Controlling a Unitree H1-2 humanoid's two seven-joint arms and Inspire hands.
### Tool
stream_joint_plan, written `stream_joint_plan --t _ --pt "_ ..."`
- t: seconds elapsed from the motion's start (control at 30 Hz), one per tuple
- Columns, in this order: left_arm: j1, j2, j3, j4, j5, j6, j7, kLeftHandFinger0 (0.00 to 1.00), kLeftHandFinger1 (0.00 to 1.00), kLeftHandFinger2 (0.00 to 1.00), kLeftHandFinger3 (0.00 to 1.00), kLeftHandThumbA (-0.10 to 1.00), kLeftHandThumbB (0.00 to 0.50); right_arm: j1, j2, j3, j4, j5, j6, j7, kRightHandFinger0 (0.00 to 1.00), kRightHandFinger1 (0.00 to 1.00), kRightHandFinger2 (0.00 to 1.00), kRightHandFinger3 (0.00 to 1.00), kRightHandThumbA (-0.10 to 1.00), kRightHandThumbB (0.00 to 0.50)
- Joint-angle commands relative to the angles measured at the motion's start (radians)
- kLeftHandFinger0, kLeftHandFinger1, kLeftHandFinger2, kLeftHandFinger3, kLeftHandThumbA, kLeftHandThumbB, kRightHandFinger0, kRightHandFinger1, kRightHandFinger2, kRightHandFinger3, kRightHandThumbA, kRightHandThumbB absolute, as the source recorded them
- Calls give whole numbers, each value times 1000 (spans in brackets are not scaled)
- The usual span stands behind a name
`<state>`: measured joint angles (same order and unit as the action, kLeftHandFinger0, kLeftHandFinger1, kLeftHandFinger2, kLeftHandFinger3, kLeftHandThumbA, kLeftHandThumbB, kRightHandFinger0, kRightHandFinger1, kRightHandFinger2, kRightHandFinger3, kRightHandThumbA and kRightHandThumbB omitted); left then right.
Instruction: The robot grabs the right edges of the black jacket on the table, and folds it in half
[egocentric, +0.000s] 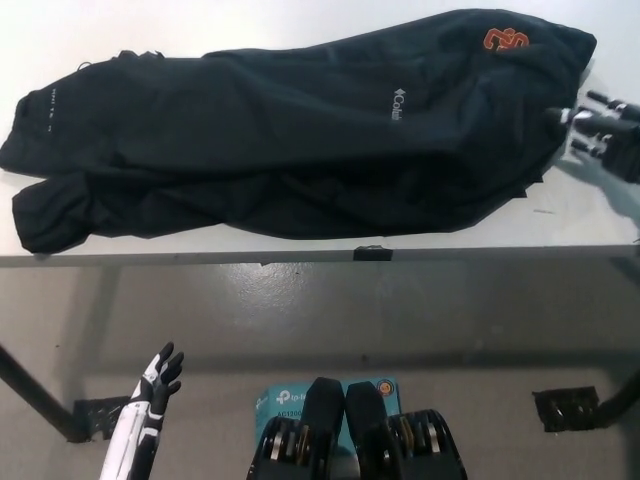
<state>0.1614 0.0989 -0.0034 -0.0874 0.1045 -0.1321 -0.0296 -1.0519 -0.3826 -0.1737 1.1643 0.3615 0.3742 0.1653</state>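
Note:
A black jacket (300, 130) lies spread across the white table (600, 215), with a white chest logo and an orange emblem (503, 40) near its right end. My black right hand (600, 128) comes in from the right edge of the head view, fingers apart, its tips right at the jacket's right edge. Nothing is held in it. My white left hand (150, 400) hangs low at the bottom left, below the table, with its fingers spread.
The table's front edge (300, 257) runs across the middle of the view, with a small black clip (371, 252) on it. Below are the grey floor, table legs and feet (570, 408), and a teal box (290, 400).

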Motion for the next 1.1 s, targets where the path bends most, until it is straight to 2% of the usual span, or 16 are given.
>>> stream_joint_plan --t 0.0,0.1,0.3,0.63,0.8,0.9,1.0,1.07 --pt "-9 6 -4 -29 3 -44 1 1000 1000 1000 1000 1000 182 -56 -10 -11 18 -13 -83 44 1000 1000 1000 1000 1000 423" --pt "-11 9 -3 -34 5 -30 -1 1000 1000 1000 1000 1000 210 -54 0 -22 31 -6 -100 61 1000 1000 1000 1000 1000 419" --pt "-13 9 -6 -32 2 -35 -5 1000 1000 1000 1000 1000 203 -49 5 -28 38 -10 -100 73 1000 1000 1000 1000 1000 447" --pt "-28 12 -4 -29 8 -40 -2 1000 1000 1000 1000 1000 214 -61 13 -83 60 13 -98 106 1000 1000 1000 1000 1000 460" --pt "-29 15 -5 -30 13 -40 -2 1000 1000 1000 1000 1000 205 -65 17 -107 64 11 -91 103 1000 1000 1000 1000 1000 458" --pt "-33 18 -3 -32 7 -30 -6 1000 1000 1000 1000 1000 224 -80 36 -165 86 47 -98 78 1000 1000 1000 1000 1000 445" --pt "-34 17 -3 -32 5 -29 -6 1000 1000 1000 1000 1000 223 -82 37 -177 90 40 -99 80 1000 1000 1000 1000 1000 445" --pt "-40 17 -5 -32 19 -28 -1 1000 1000 1000 1000 1000 220 -87 45 -202 105 53 -97 70 1000 1000 1000 1000 1000 462"
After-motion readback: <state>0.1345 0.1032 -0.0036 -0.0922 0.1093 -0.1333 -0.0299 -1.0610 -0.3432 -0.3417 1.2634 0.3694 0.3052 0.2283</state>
